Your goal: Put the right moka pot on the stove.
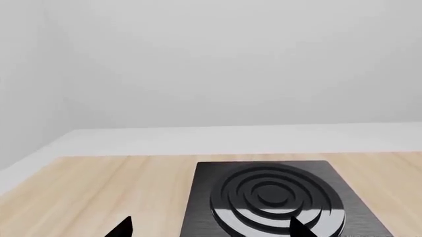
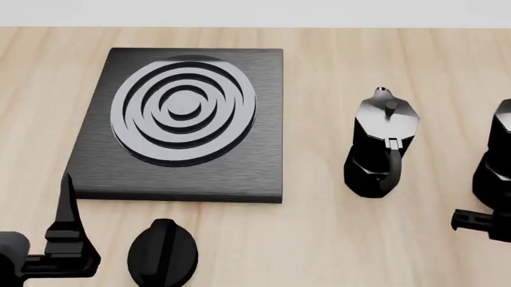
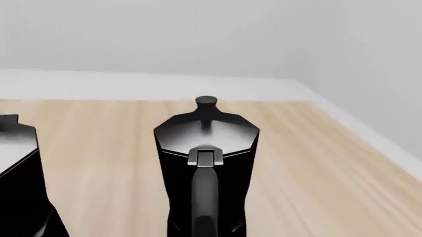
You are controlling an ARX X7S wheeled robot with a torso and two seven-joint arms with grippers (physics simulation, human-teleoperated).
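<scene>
The stove [image 2: 239, 173] is a flat black slab with grey burner rings, at the left of the wooden table; it also shows in the left wrist view as the stove [image 1: 211, 182]. Two black moka pots stand to its right. The right moka pot [image 2: 496, 161] is cut off by the head view's right edge and fills the right wrist view as the right moka pot [image 3: 205, 143], handle toward the camera. My right gripper's fingertips show there, at that pot's base. My left gripper [image 1: 211, 228] is open, over the stove's near left edge.
The other moka pot [image 2: 382, 149] stands between the stove and the right pot, its handle toward me. A round black knob [image 2: 162, 252] lies in front of the stove. My left arm's finger [image 2: 67, 209] rises by the stove's near left corner. A white wall runs behind the table.
</scene>
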